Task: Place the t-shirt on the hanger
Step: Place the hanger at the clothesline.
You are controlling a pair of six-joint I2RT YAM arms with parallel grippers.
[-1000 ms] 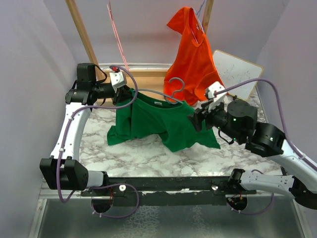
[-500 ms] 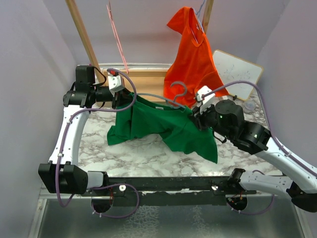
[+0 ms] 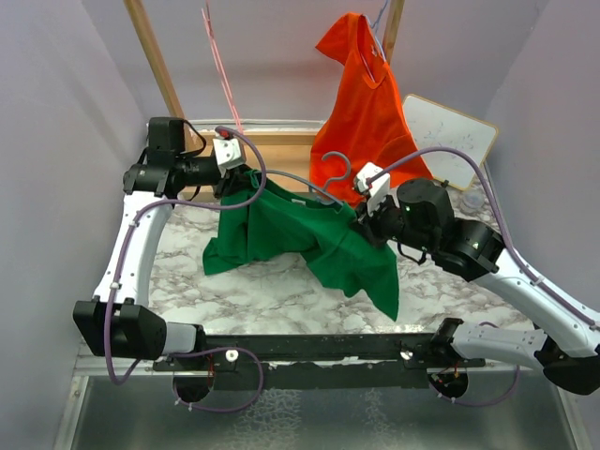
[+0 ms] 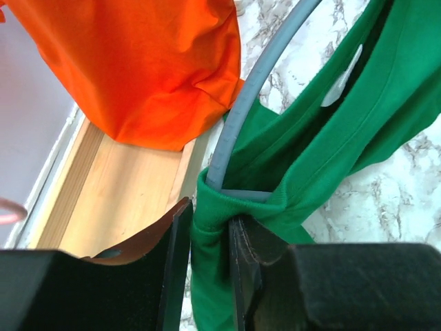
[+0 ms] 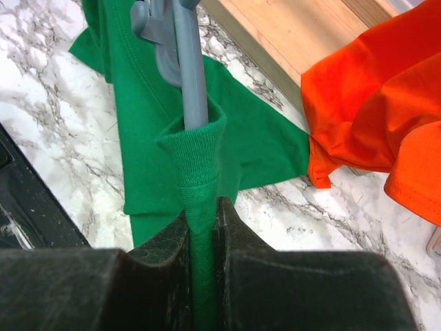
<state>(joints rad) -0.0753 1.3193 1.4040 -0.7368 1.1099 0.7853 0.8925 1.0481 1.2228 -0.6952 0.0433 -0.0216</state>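
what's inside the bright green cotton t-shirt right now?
The slate blue-grey clothes hanger: both arms run into the green t-shirt, hook outside. The rest is hidden under cloth between the fingers of the left gripper and right gripper.

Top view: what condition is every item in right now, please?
green t-shirt: lifted, pinched at the right end.
hanger: arms inside the shirt, hook sticking out.
left tool: opening around the shirt.
right tool: shut on the shirt.
orange t-shirt: hanging at the back.
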